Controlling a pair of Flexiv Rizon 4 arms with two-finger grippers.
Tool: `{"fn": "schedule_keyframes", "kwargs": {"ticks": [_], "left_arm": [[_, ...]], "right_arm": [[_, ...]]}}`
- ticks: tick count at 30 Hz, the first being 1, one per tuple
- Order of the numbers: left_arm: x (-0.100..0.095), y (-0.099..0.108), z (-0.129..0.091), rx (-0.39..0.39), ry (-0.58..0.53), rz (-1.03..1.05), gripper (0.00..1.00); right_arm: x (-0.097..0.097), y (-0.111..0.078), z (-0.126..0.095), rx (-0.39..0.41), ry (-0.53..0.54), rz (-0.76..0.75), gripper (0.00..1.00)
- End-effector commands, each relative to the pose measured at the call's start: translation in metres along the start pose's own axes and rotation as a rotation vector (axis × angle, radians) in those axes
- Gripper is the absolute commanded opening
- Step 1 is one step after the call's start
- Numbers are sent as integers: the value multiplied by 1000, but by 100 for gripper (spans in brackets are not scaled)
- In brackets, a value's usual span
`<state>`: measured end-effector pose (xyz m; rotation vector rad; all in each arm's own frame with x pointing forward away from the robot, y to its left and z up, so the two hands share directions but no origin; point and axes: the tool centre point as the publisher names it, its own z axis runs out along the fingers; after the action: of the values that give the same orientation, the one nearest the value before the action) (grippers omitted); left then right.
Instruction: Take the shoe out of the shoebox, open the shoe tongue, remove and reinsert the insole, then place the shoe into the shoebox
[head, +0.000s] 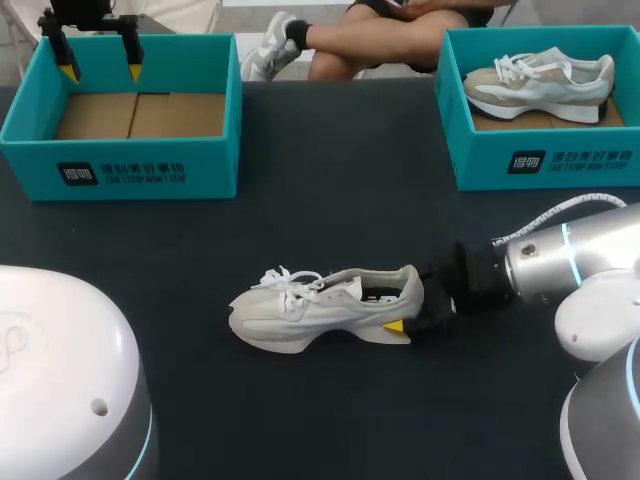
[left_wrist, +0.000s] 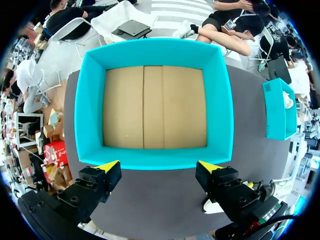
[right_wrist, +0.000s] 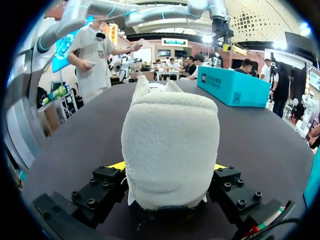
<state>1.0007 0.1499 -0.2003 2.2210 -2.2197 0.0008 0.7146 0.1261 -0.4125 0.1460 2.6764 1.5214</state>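
Note:
A white lace-up shoe (head: 318, 305) lies on its sole in the middle of the dark table, toe to the left. My right gripper (head: 408, 306) is at its heel. In the right wrist view the fuzzy heel (right_wrist: 170, 145) fills the gap and both fingers press its sides, so the gripper (right_wrist: 169, 167) is shut on the shoe. The empty teal shoebox (head: 120, 165) stands at the back left, showing its cardboard floor (left_wrist: 154, 107). My left gripper (head: 100, 58) hangs open above that box (left_wrist: 155, 162), holding nothing (left_wrist: 159, 169).
A second teal shoebox (head: 545, 165) at the back right holds another white and beige shoe (head: 540, 85). Bare dark tabletop (head: 340, 200) lies between the two boxes and the shoe.

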Motion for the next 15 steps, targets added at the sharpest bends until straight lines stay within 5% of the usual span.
{"fn": "schedule_keyframes", "kwargs": {"ticks": [1, 15], "left_arm": [[0, 0, 0, 0, -1, 0, 100], [66, 41, -12, 26, 35, -168, 100]], "right_arm": [[0, -3, 6, 6, -3, 1, 0], [0, -3, 6, 6, -3, 1, 0]]}}
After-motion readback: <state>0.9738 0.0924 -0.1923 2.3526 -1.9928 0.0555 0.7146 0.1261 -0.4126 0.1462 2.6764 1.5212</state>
